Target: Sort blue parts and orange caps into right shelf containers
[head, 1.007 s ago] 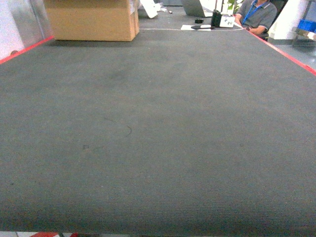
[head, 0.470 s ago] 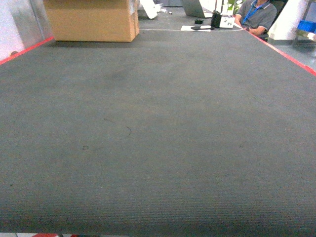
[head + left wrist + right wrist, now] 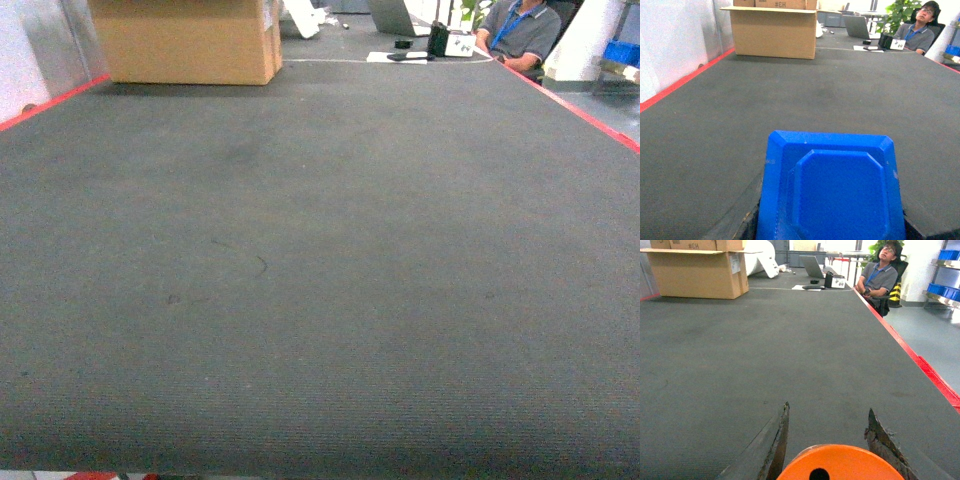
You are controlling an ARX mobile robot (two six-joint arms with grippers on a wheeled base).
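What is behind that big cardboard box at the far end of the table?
Above and beside the cardboard box more cardboard boxes, a white object, a laptop and grey cabinets show. Anything directly behind the box, or inside it, is hidden.

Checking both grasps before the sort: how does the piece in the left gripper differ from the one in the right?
The blue part is angular, with chamfered corners; the orange cap is rounded, with a dark central hole. The blue part hides its fingers; the cap's dark fingers show. Both fill their wrist view's bottom edge.
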